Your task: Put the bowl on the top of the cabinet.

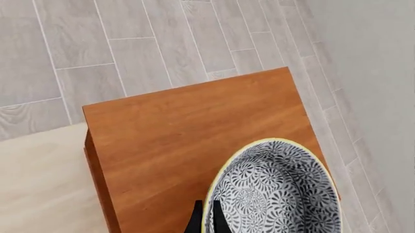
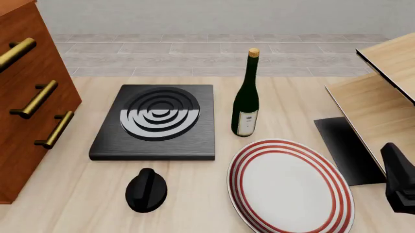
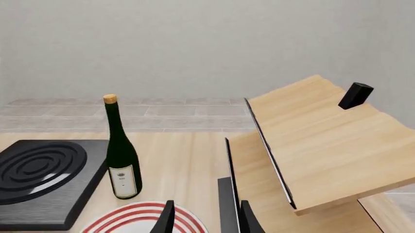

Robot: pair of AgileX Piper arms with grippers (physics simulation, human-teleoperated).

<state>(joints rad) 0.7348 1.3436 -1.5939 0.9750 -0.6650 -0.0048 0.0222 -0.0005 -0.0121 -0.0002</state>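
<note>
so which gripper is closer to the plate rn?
Right. The right gripper hangs just beside the plate, by the shelf unit. The left gripper is over the cabinet, shut on the bowl.

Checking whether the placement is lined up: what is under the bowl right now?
In the left wrist view, the bowl is over the cabinet top, with the left gripper at its rim. The wood directly beneath is covered, so contact cannot be seen.

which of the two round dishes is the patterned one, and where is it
The bowl, dark floral inside, held by the left gripper over the cabinet. The plate is white with red rings.
</note>
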